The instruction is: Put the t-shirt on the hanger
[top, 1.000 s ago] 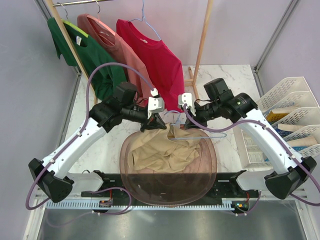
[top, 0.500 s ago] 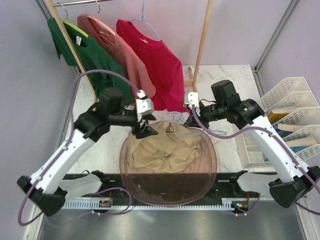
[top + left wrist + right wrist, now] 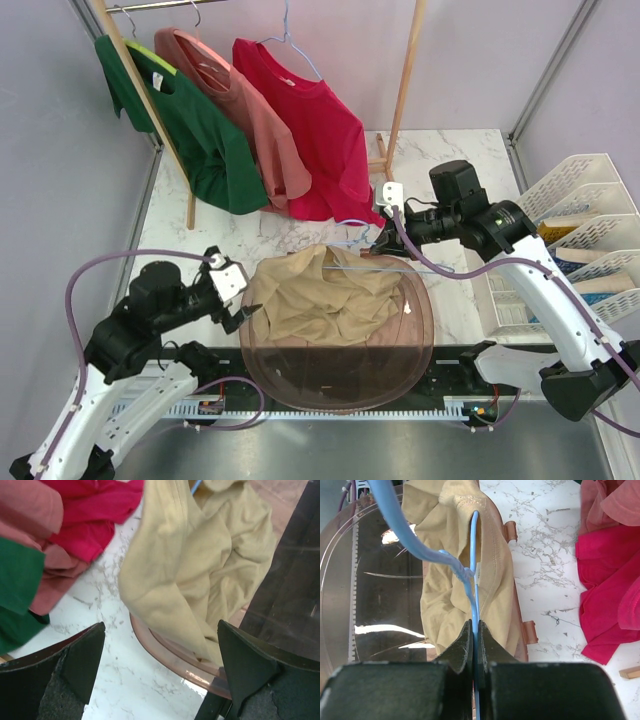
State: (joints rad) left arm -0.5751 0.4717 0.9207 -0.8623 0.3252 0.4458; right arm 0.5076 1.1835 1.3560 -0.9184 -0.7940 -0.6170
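The tan t-shirt lies crumpled in a translucent brown basket, its left part draped over the rim. My right gripper is at the basket's far edge, shut on the light-blue wire hanger. In the right wrist view the hanger runs from between the gripper's pressed jaws into a fold of the t-shirt. My left gripper hangs open just left of the basket with nothing between its fingers. Its wrist view shows the gripper, the t-shirt and the basket rim.
A wooden rack at the back holds a green shirt, a salmon-pink shirt and a red shirt. The red shirt's hem reaches the marble tabletop. White trays stand at the right edge.
My left gripper opened, let go of the t-shirt and drew back to the near left. The t-shirt dropped and now drapes over the basket's left rim. The right gripper shifted slightly right.
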